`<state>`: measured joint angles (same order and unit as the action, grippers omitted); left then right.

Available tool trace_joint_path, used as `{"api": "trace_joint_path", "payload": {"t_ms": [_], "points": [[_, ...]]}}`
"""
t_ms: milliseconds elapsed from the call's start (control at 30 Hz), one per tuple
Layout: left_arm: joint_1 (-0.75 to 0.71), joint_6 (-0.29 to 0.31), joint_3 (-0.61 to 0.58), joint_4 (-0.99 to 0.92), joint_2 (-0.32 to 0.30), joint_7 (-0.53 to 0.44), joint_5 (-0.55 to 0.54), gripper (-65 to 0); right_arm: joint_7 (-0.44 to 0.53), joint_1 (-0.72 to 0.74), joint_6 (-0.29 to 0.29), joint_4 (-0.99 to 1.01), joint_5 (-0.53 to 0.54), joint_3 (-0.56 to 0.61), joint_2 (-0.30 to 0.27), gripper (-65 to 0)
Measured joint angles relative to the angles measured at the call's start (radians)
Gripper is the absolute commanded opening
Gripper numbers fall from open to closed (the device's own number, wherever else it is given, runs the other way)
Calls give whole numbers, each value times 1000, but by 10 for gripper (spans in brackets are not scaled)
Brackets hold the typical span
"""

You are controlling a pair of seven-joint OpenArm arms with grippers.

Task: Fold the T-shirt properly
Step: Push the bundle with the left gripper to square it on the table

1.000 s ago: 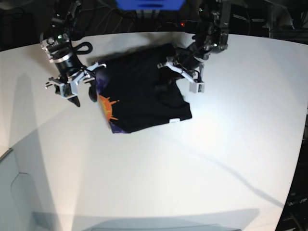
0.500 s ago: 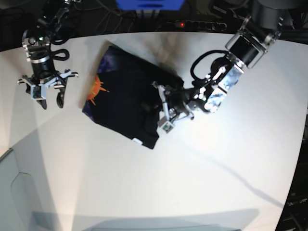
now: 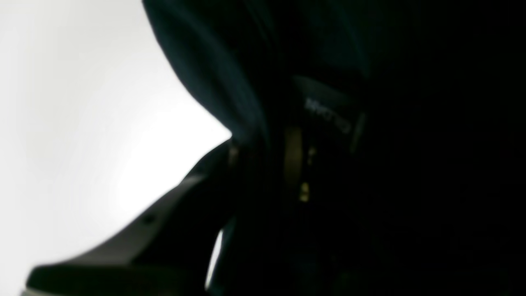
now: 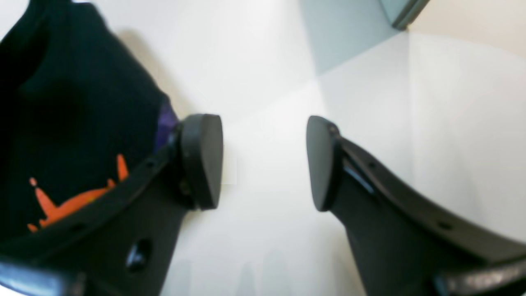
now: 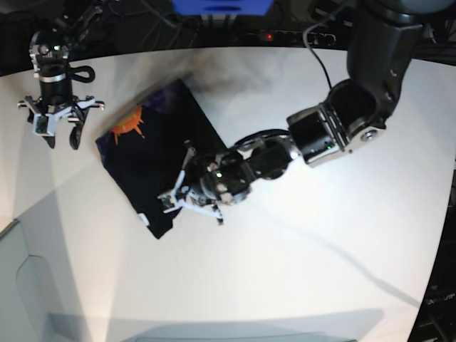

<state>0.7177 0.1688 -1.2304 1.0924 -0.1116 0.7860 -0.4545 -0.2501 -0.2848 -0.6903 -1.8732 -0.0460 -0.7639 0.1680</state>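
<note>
The left gripper's (image 5: 191, 201) fingers pinch the T-shirt's (image 5: 153, 153) edge, while the right gripper (image 4: 265, 162) gapes empty beside it.

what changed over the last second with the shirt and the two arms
The left claw, gripping the T-shirt, swung it around on the table, so the sun print turned along with it. The right claw backed off to the table's edge. The shirt stayed folded, the right claw open and empty.
</note>
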Motion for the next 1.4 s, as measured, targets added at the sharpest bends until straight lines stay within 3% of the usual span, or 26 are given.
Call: {"api": "trace_joint_path", "payload": {"t_ms": [67, 133, 300, 433, 633, 700, 800, 867, 1000, 1233, 1400], "points": [[-5, 87, -11, 0, 36, 0, 135, -650, 0, -2, 0, 0, -2, -26, -3, -322], [-13, 211, -16, 0, 58, -48, 248, -650, 0, -2, 0, 0, -3, -47, -5, -322], [-77, 336, -3, 6, 75, -200, 521, -650, 0, -4, 0, 0, -2, -74, -4, -322], [-108, 352, -3, 7, 97, -218, 648, -650, 0, -5, 0, 0, -2, -73, -4, -322], [-111, 352, -3, 6, 104, -219, 668, -643, 0, -4, 0, 0, -2, -70, -4, -322], [-109, 352, -8, 6, 107, -202, 664, -587, 0, -4, 0, 0, -2, -68, -4, -322], [-109, 352, -8, 17, 127, -103, 664, -438, 0, -3, 0, 0, -2, -68, -4, -322], [-105, 352, -8, 29, 127, -94, 680, -352, 0, 2, 0, 0, -2, -68, -5, -322], [-92, 363, -8, 85, 105, -72, 674, -257, 0, 4, 0, 0, -2, -42, -4, -322], [-72, 404, 0, 139, 95, -50, 672, -243, 0, 0, 0, 0, -2, -31, -4, -322], [-82, 422, 157, 197, 77, -45, 740, -242, 0, -5, 0, 0, -2, -31, -4, -323]]}}
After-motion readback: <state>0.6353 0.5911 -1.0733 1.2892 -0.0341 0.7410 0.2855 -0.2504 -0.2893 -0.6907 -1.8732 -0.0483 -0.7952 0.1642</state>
